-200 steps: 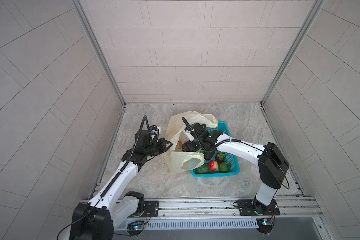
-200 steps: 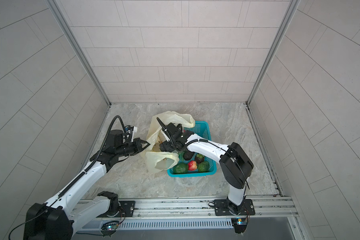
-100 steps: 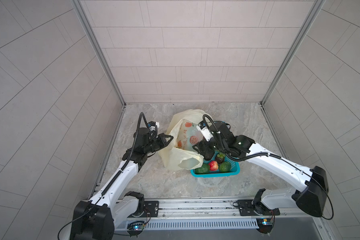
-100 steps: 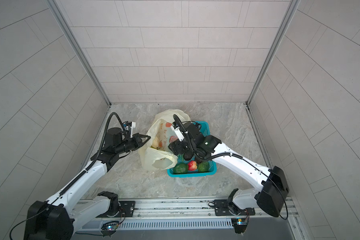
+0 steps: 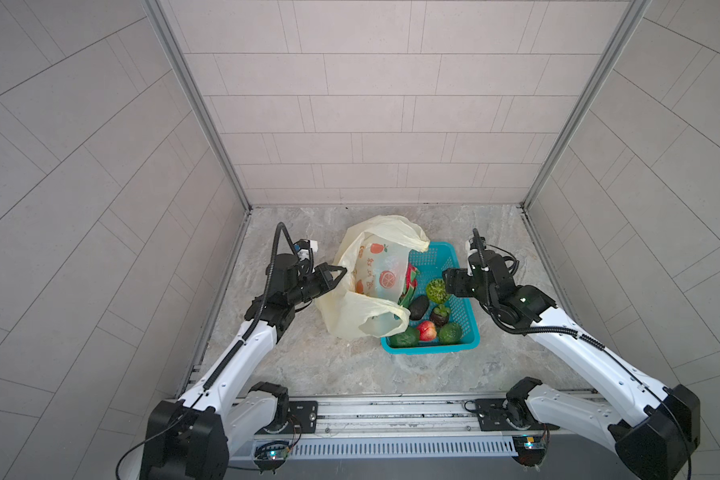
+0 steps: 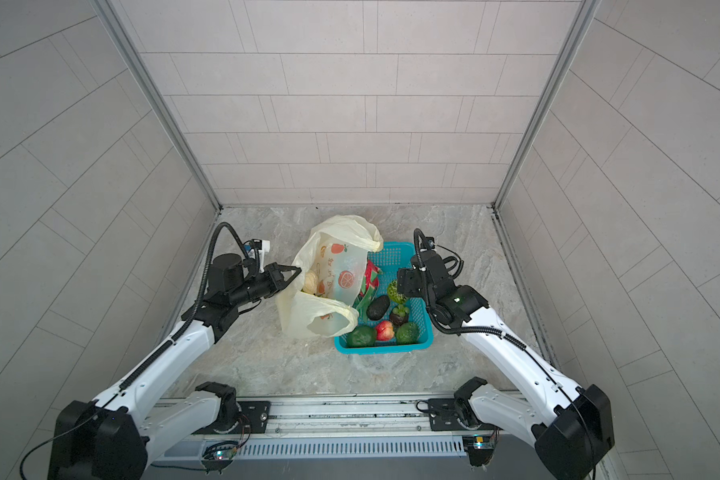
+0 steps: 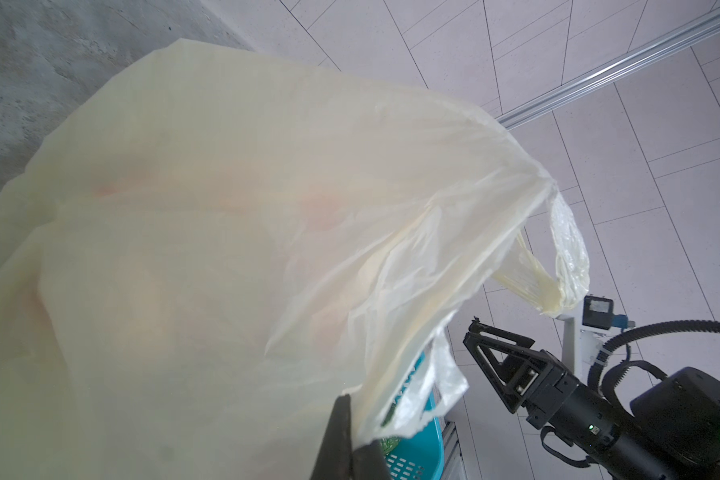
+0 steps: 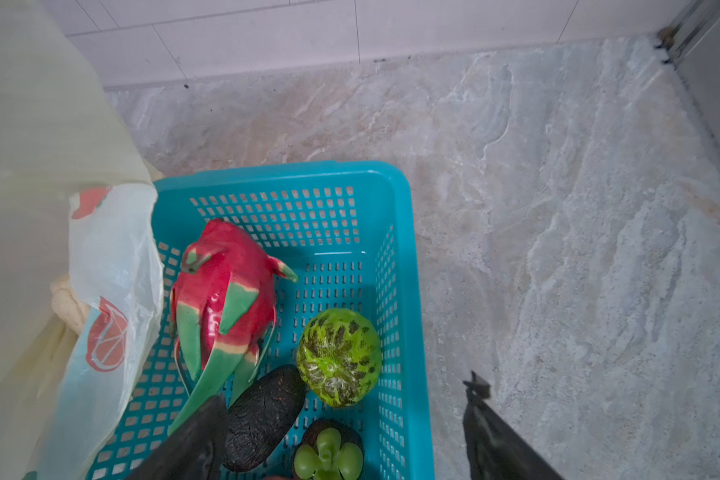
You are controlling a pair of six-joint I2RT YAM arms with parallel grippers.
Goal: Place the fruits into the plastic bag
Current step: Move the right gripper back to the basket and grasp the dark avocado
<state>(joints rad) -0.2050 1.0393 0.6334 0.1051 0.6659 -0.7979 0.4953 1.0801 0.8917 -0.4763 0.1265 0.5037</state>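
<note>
The cream plastic bag (image 5: 362, 316) lies left of the teal basket (image 5: 470, 337), its mouth held up. My left gripper (image 5: 341, 272) is shut on the bag's edge (image 7: 375, 399). A pale round thing (image 6: 310, 282) shows inside the bag. In the basket lie the dragon fruit (image 8: 221, 299), the bright green ball (image 8: 337, 357), a dark avocado (image 8: 262, 419), the purple one (image 8: 329, 453), a red apple (image 5: 427, 331) and two green avocados (image 5: 405, 336). My right gripper (image 8: 344, 392) hangs open and empty just above the green ball.
The basket's left side is partly covered by the bag (image 8: 30, 166). Tiled walls close in on three sides of the marble floor (image 5: 508, 257). The rail with both arm bases (image 5: 391, 415) runs along the front.
My right arm has drawn back out of the bag's mouth and moved right, over the basket. The left gripper has kept its hold and the bag's mouth stands wider.
</note>
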